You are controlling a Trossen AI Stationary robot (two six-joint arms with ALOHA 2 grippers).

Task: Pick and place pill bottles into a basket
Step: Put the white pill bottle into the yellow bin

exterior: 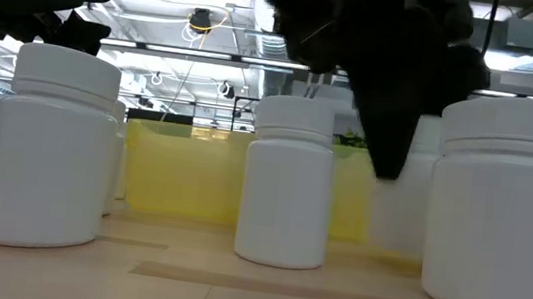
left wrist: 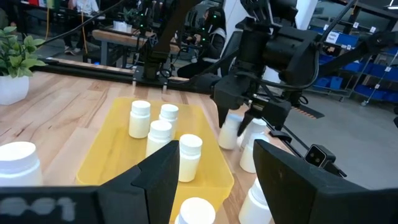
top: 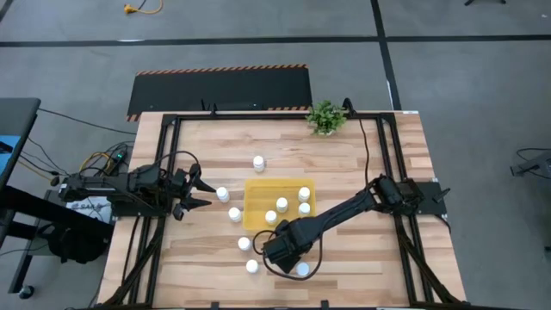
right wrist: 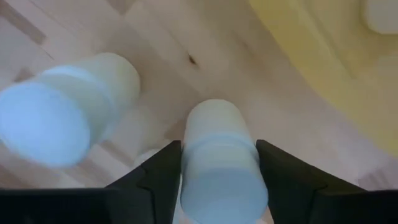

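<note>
The yellow tray (top: 258, 194) lies mid-table with several white pill bottles standing in it, one of them (top: 281, 204) near its middle. More bottles stand on the wood around it, such as one (top: 258, 162) beyond the tray, one (top: 222, 195) to its left and one (top: 302, 269) near the front. My right gripper (top: 272, 244) is at the tray's near edge, shut on a pill bottle (right wrist: 217, 168). My left gripper (top: 203, 191) is open and empty left of the tray. My right gripper pinches the bottle between its two fingers, which lie on opposite sides of the bottle's upper part (right wrist: 186, 165), near the cap. The fingers come from above, pointing down. I cannot tell whether the bottle's base still rests on the wood.
A small green potted plant (top: 325, 116) stands at the table's far edge. Another loose bottle (right wrist: 68, 112) stands close beside the held one. Three bottles fill the front of the low view, one of them (exterior: 288, 182) in the middle. Black frame rails run along the table's sides.
</note>
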